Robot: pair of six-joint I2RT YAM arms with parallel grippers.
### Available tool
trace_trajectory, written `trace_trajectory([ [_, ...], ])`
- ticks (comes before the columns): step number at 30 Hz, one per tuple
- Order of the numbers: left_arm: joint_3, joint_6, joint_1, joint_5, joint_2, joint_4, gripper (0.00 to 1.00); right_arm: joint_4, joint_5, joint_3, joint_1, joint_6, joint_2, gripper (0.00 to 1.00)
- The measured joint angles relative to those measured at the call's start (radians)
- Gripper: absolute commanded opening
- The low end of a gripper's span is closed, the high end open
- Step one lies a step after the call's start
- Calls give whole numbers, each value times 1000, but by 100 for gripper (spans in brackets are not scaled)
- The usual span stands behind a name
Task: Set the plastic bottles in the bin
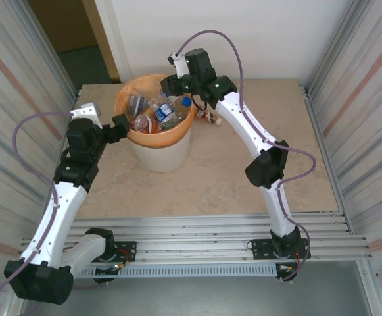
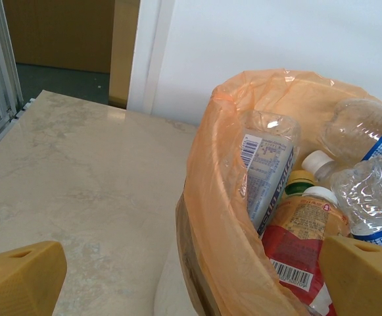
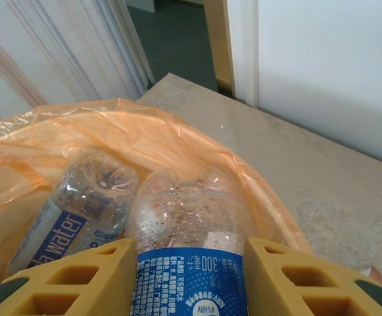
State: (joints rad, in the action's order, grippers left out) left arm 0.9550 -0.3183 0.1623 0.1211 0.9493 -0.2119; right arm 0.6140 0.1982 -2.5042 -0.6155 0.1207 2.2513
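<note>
The bin is an off-white bucket lined with an orange bag, standing at the back left of the table, and several plastic bottles lie in it. Above its far right rim, my right gripper is shut on a clear bottle with a blue label, whose base points away from the camera over the bag. Another blue-labelled bottle lies below it. At the near left rim, my left gripper is open and straddles the bin's rim, with one finger outside and one over a red-labelled bottle.
A small red-and-white item lies on the table just right of the bin. Striped curtains close both sides and a white wall stands behind. Bare marble table stretches in front of and to the right of the bin.
</note>
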Motion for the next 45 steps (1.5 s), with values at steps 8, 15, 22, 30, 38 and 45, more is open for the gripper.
trace_trajectory([
  [8, 0, 0, 0, 0, -13, 0, 99, 8, -32, 0, -2, -5, -7, 58],
  [15, 0, 0, 0, 0, -21, 0, 99, 27, -85, 0, 11, -26, -63, 66],
  [22, 0, 0, 0, 1, -41, 0, 99, 23, -88, 72, 104, -10, -192, 75],
  [30, 0, 0, 0, 4, -50, -1, 99, 84, 21, 121, 279, 29, -174, 85],
  [38, 0, 0, -2, 9, -52, -3, 99, 150, 95, 143, 343, -15, -10, 91],
  [45, -1, 0, -6, 23, -52, -8, 99, 174, 115, 148, 341, -95, 130, 93],
])
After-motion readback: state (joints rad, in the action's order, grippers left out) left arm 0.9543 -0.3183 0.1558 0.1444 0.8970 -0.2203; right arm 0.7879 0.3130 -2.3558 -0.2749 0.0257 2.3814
